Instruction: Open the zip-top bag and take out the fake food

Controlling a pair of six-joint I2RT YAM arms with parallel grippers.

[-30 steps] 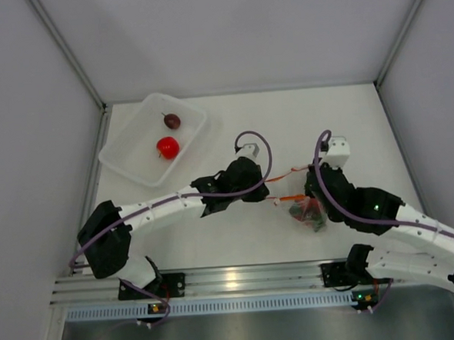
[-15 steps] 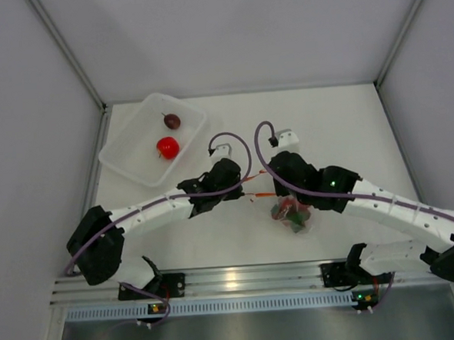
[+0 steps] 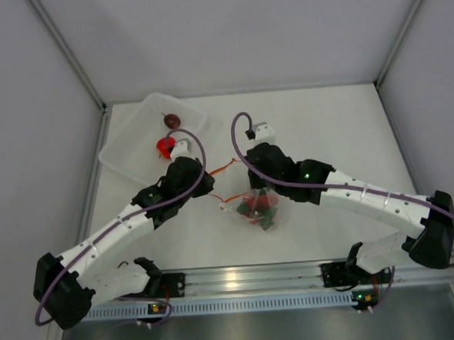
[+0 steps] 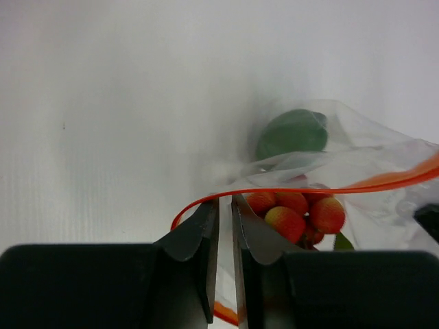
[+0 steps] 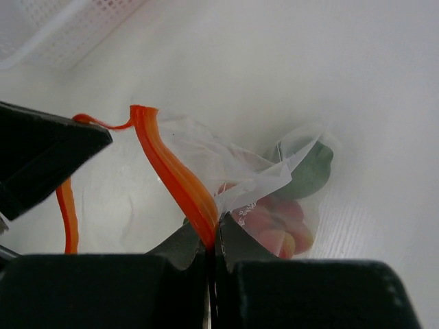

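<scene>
The zip-top bag is clear and crinkly, with its orange-red zip strip pulled apart between my two grippers above the table. Inside it lie a green ball and a cluster of little red balls. Both also show in the right wrist view, the green ball behind the cluster. My left gripper is slightly open at the bag's edge, with the strip across its tips. My right gripper is shut on the other side of the strip. A red tomato and a dark maroon ball lie in the tub.
The translucent rectangular tub stands at the back left, and my left wrist overlaps its near corner. My left gripper's black body shows in the right wrist view. Grey walls close in the white table on three sides.
Both arms have carried the bag to the left, toward the tub. The left wrist now reaches the tub's near corner, and the bag hangs further left than before.
</scene>
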